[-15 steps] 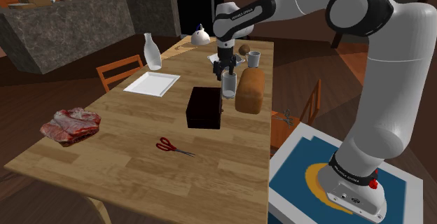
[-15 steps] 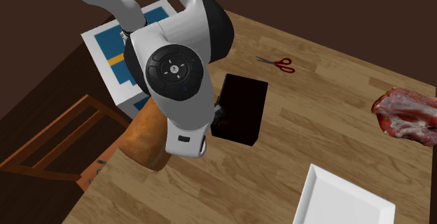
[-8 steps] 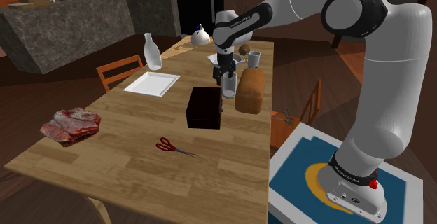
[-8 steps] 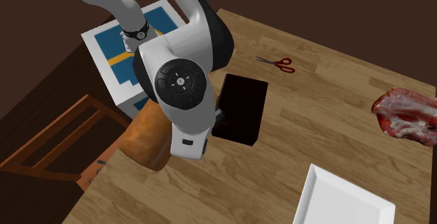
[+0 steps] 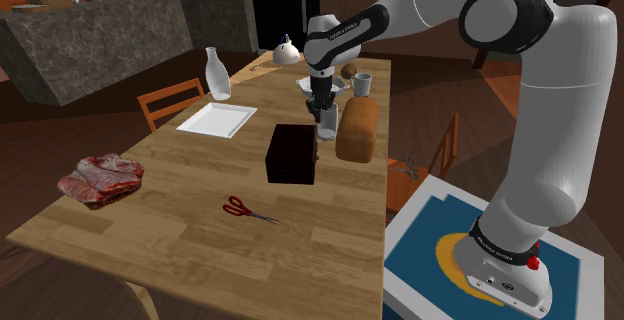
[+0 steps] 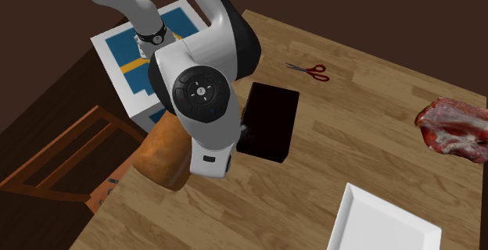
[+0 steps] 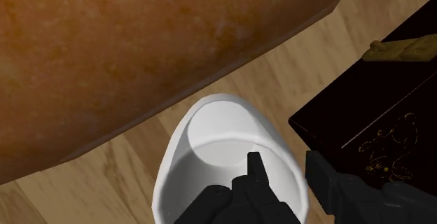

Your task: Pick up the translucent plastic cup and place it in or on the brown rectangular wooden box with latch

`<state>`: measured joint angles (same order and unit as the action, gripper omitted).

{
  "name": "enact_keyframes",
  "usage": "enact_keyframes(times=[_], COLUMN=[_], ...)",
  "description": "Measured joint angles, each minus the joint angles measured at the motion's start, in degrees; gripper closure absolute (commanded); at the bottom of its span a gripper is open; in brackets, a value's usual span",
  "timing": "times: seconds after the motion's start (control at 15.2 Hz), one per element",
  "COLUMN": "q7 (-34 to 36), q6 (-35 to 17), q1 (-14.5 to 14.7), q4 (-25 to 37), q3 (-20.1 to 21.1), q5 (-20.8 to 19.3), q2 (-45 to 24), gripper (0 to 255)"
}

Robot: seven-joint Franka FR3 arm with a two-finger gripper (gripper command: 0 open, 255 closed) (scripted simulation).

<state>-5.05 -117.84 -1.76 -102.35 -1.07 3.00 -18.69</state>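
Note:
The translucent whitish cup [image 5: 327, 121] stands upright on the wooden table between the dark brown latched box [image 5: 292, 153] and a bread loaf [image 5: 357, 130]. My black gripper [image 5: 323, 106] hangs straight down onto the cup's rim. In the wrist view one finger [image 7: 255, 180] is inside the cup [image 7: 217, 138] and the other finger [image 7: 329, 184] is outside it, beside the box [image 7: 378, 110], but the gripper [image 7: 283, 158] is not yet shut on the cup's wall. The cup's base rests on the table. In the second exterior view the arm covers the cup, next to the box [image 6: 270, 121].
The loaf [image 7: 140, 47] sits close against the cup. A white plate [image 5: 217, 119], a glass bottle [image 5: 217, 73], a mug [image 5: 362, 84], red scissors [image 5: 245, 208] and raw meat [image 5: 100, 179] lie on the table [image 5: 190, 248]. A chair [image 5: 170, 100] stands at its far side.
The arm came down a little over the cup, then stayed put. The fingers went from wide apart to partly closed, not yet gripping the cup's rim wall.

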Motion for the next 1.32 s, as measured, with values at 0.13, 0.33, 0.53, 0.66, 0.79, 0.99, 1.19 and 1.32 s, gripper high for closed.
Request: enact_keyframes(times=[0.13,0.33,0.53,0.66,0.79,0.99,1.19,1.32], q7=[0.00,0.01,0.01,0.09,0.09,0.28,0.21,0.26], q6=[0.00,0.01,0.01,0.77,2.17,4.10,6.15,7.51], q1=[0.00,0.00,0.00,0.03,0.00,0.05,-0.05,-0.06], q4=[-0.01,0.00,0.01,0.41,1.30,2.59,3.62,4.67], q3=[0.00,0.00,0.00,0.01,-0.02,0.00,-0.08,-0.09], q5=[0.00,-0.01,-0.01,-0.02,-0.06,-0.12,-0.17,-0.20], q2=[0.00,0.01,0.00,0.31,0.82,1.46,2.48,2.80], gripper=[255,255,255,255,255,255,255,255])
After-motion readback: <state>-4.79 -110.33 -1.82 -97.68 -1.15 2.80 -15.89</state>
